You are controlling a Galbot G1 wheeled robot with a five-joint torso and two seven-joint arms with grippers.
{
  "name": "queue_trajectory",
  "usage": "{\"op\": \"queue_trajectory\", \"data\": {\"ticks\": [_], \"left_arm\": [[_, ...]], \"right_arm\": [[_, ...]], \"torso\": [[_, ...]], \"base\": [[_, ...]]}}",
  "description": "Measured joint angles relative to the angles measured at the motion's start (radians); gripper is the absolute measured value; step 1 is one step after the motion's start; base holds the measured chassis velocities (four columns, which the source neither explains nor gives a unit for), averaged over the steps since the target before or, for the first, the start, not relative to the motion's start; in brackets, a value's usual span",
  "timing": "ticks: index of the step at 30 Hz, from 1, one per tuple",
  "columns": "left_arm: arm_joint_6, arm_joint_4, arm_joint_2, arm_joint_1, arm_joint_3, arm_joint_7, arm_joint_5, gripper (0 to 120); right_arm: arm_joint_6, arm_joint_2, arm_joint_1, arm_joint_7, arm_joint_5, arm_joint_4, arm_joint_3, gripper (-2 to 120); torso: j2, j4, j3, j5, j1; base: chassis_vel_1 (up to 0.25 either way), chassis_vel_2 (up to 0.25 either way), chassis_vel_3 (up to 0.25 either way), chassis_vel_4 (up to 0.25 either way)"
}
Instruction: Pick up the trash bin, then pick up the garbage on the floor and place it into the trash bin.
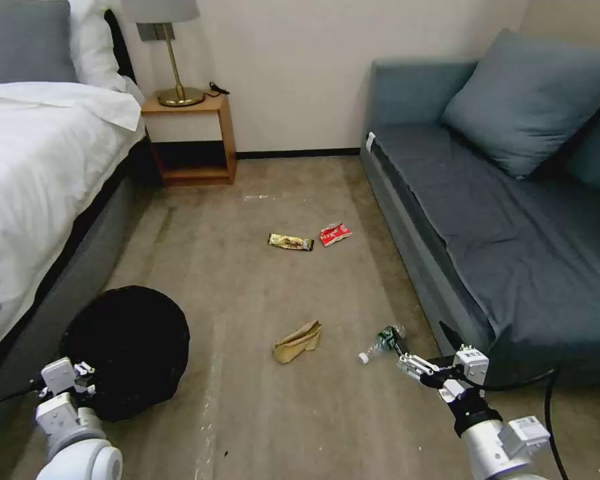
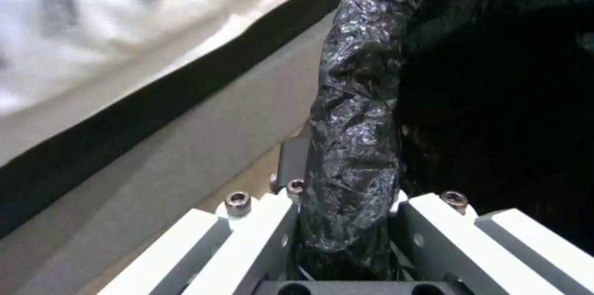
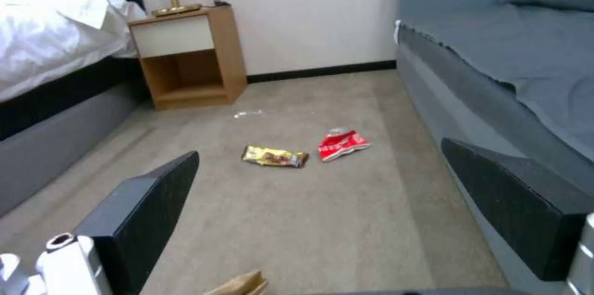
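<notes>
The left gripper (image 2: 346, 239) clamps the crinkly black rim of the bin (image 1: 130, 347). The right gripper (image 1: 423, 340) hangs open high up in front of the bottle (image 1: 382, 341), partly hiding it.

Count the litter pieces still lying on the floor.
4. The gold-brown wrapper and red-white wrapper lie side by side mid-carpet. The crumpled paper bag lies nearer the robot. The small bottle lies by the sofa, just ahead of the right gripper.

The left hand (image 1: 87, 379) covers the near rim of the trash bin (image 1: 130, 347), whose black-lined inside shows nothing. The crumpled brown paper bag (image 3: 241, 285) is cut off at the right wrist picture's edge. The bottle's (image 1: 382, 342) green label is too small to read.
</notes>
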Motion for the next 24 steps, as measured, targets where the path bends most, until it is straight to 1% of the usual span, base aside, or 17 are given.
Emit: {"op": "queue_trajectory", "data": {"ticks": [11,16,19,24], "left_arm": [[-0.005,0.003,0.000,-0.001,0.000,0.006,-0.001,4],[-0.020,0.008,-0.004,0.006,0.002,0.011,0.009,4],[-0.026,0.010,-0.011,0.010,0.005,0.014,0.019,4],[-0.033,0.010,-0.012,0.015,0.005,0.023,0.029,4]], "right_arm": [[0.004,0.003,0.004,-0.002,-0.004,-0.015,-0.004,100],[0.012,0.006,0.006,-0.007,-0.009,-0.031,-0.008,100],[0.021,0.010,0.007,-0.009,-0.012,-0.042,-0.015,100],[0.048,0.009,0.009,-0.019,0.009,-0.049,-0.034,100]], "torso": [[0.000,0.0001,0.000,0.0000,0.000],[0.000,0.0001,0.000,0.0000,0.000],[0.000,-0.0001,0.000,0.0000,0.000],[0.000,0.0000,0.000,0.0000,0.000]], "base": [[-0.100,0.103,0.102,-0.106],[-0.127,0.109,0.114,-0.119],[-0.121,0.097,0.108,-0.103],[-0.110,0.085,0.117,-0.086]]}}
